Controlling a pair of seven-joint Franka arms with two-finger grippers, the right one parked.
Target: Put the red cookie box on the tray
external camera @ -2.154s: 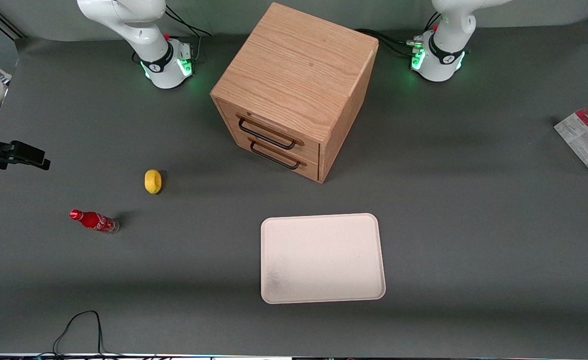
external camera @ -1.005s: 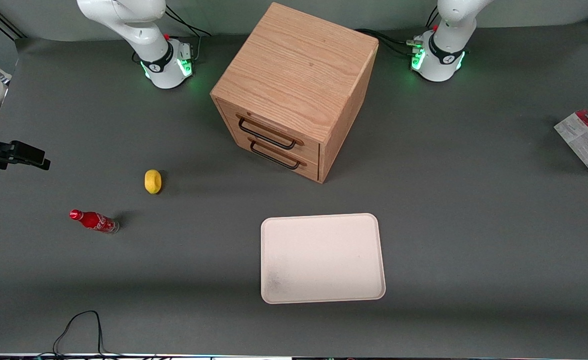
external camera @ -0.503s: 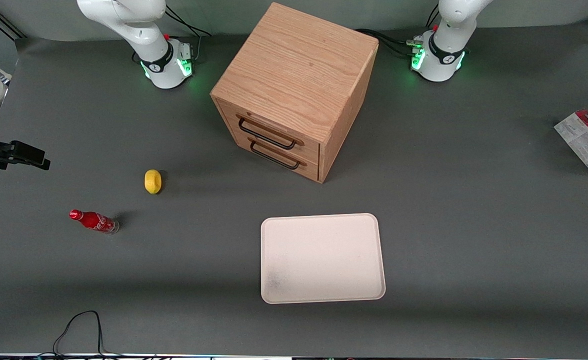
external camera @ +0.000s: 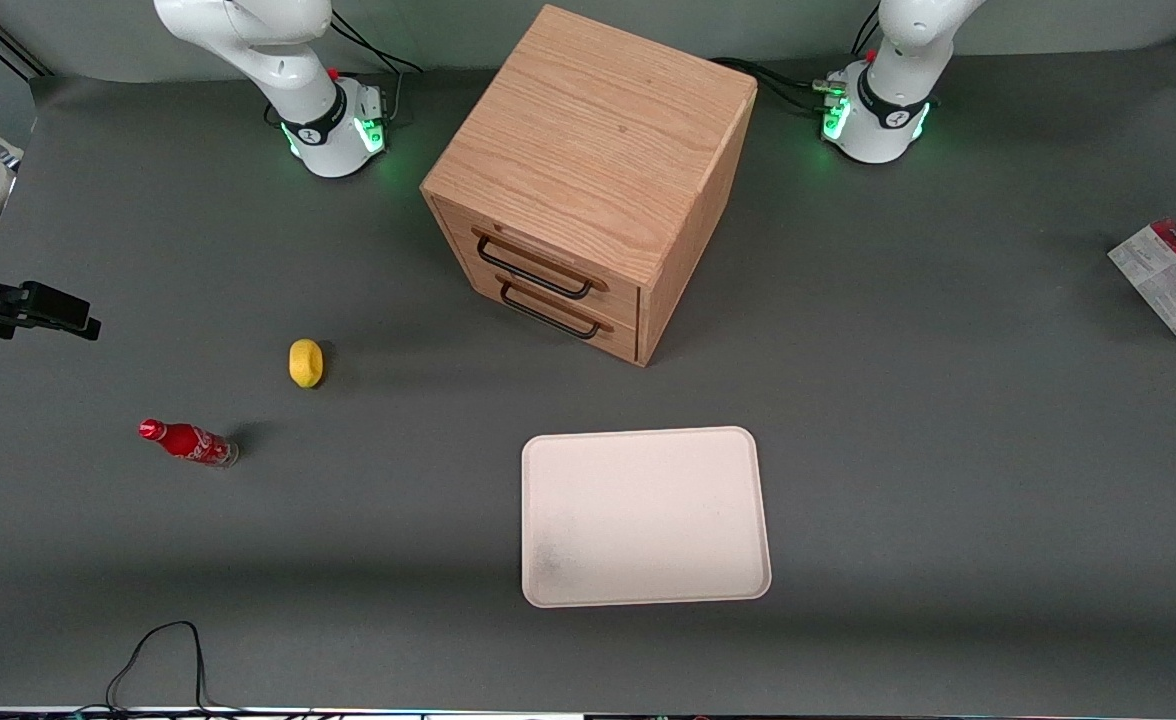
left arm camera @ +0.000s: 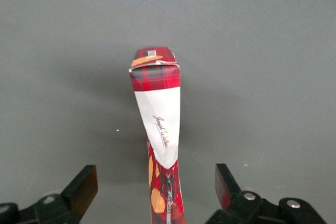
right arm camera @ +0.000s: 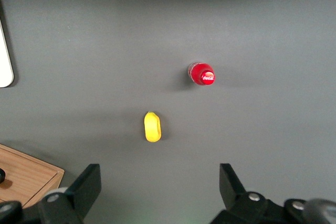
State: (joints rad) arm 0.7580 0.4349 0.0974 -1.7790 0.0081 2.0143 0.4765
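The red cookie box [external camera: 1170, 284] stands on its thin edge way out at the working arm's end of the dark grey table [external camera: 948, 480], at about three o'clock from the wooden drawer cabinet [external camera: 588, 180] and well apart from it. Its pale printed broad face is turned up toward the front camera, with a strip of red showing along its upper edge. From the wrist camera, the gripper [left arm camera: 155, 192] is up above the box [left arm camera: 157, 129] with its two black fingers [left arm camera: 84, 187] spread wide, one to each side of the narrow red plaid edge with its white panel and orange marks; neither finger touches the carton. The gripper itself does not show in the front view. The tray [external camera: 645, 516], cream-white with a low rim, lies flat and bare, nearer to the front camera than the cabinet, roughly at six o'clock from it, and far from the box. The cabinet has two drawers with dark handles, both closed. Toward the parked arm's end there is a yellow lemon [external camera: 305, 362], and at about seven o'clock from it a small red cola bottle [external camera: 188, 442] standing upright, the two near each other but apart.
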